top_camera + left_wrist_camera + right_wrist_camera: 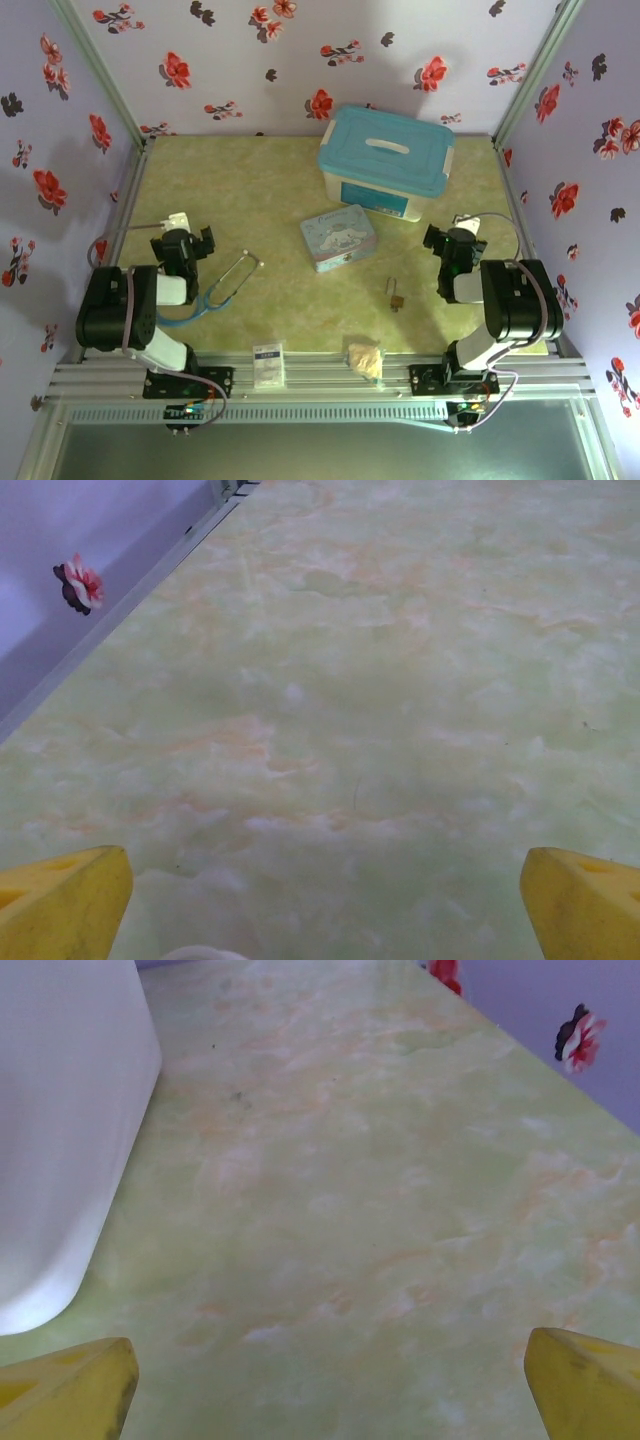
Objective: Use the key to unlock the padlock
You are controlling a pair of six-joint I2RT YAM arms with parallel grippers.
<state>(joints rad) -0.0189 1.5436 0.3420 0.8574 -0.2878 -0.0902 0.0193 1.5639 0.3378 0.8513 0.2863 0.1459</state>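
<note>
L gripper (184,243): jaws wide apart, nothing between them. It sits over the left side of the table (250,190), near the left wall (60,150). L wrist cam: both yellow fingertips (62,902) at the bottom corners, bare green marbled top between them, wall w/ a flower print at upper left.

R gripper (450,242): also spread wide, holding nothing, over the right side. R wrist cam: yellow fingertips (66,1388) at the bottom corners, bare table between, white side of the box (60,1130) at left.

Padlock (398,301): tiny brass body lying on the table, front-right of centre, between the tin (338,238) and the R arm, closer to the front edge. Apart from both grippers; R one is nearer. Key (389,287): small dark bit just beside the padlock at its near end. Too small to tell if it's touching or in the lock.

Rest: blue-lid box (385,160) at back, right of centre. Tin is just in front of it. Stethoscope (225,285) beside the L arm. Tan wrapper (365,358) and a small white card (267,365) at the front edge.
</note>
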